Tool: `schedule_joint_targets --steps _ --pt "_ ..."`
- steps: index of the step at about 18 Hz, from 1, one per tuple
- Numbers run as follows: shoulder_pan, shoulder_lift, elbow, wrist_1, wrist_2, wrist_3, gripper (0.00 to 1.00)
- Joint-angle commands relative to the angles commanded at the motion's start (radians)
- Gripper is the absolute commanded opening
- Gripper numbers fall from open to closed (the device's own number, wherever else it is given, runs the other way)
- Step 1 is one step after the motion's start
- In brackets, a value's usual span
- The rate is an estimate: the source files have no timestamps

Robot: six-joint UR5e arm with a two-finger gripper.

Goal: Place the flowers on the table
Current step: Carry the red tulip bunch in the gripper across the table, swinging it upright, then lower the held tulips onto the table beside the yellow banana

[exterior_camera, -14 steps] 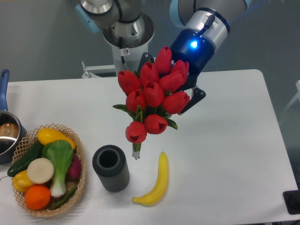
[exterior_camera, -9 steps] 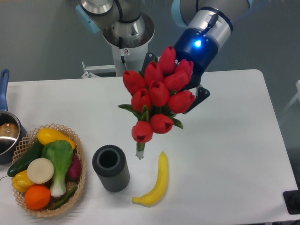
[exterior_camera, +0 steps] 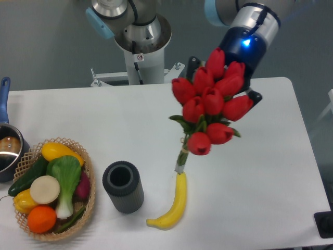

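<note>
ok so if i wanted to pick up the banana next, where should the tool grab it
Probably at the middle of the banana, from straight above, closing across its narrow width. It lies flat on the table, curved, upper tip near the flowers' stem end, so stay away from that end. The black cylinder stands apart to its left.

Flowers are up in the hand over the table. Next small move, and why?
Probably lower them onto bare table right of the banana. The flowers hang in the hand, stem end just above the banana's tip, so straight down risks landing on it.
</note>
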Motion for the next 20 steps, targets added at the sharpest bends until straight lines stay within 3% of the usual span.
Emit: schedule_joint_targets --steps 7,13,20 --pt "-0.017 0.005 -0.015 -0.005 0.262 0.097 0.52" --pt "-0.034 0.046 -0.118 -0.012 0.488 0.138 0.52" --pt "-0.034 0.049 -0.164 -0.046 0.699 0.181 0.52"
